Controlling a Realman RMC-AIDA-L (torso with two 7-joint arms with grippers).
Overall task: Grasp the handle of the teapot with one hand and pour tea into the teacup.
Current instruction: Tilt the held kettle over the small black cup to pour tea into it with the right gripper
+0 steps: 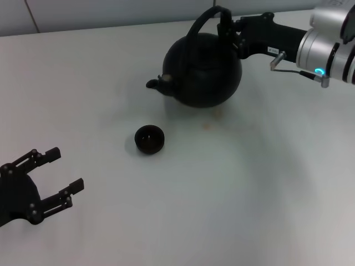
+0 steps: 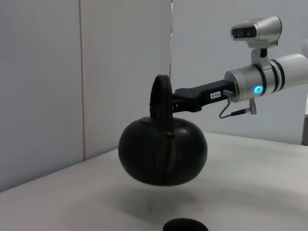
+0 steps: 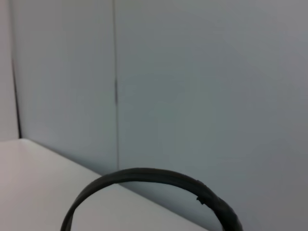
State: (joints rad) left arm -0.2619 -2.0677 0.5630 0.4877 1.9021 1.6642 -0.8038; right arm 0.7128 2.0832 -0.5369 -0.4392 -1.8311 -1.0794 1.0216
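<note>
Nearest of all is the left gripper, low on the left, doing nothing, with its fingers spread wide and nothing in them. It hangs over the white table, which is the biggest thing around. Next biggest is the round black teapot, far and a little to the right. In the left wrist view it hangs in the air with its shadow on the table below. The right gripper reaches in from the far right and its fingers are closed tight on the arched handle. The stubby spout points left, toward the teacup. This tiny cup sits alone near the middle, closer than the pot and apart from it. I think the pot is not yet over the cup, so tipping now could spill tea on the table. The heavy pot might also swing on its handle. The cup looks dark inside, and I cannot tell if it has tea.
</note>
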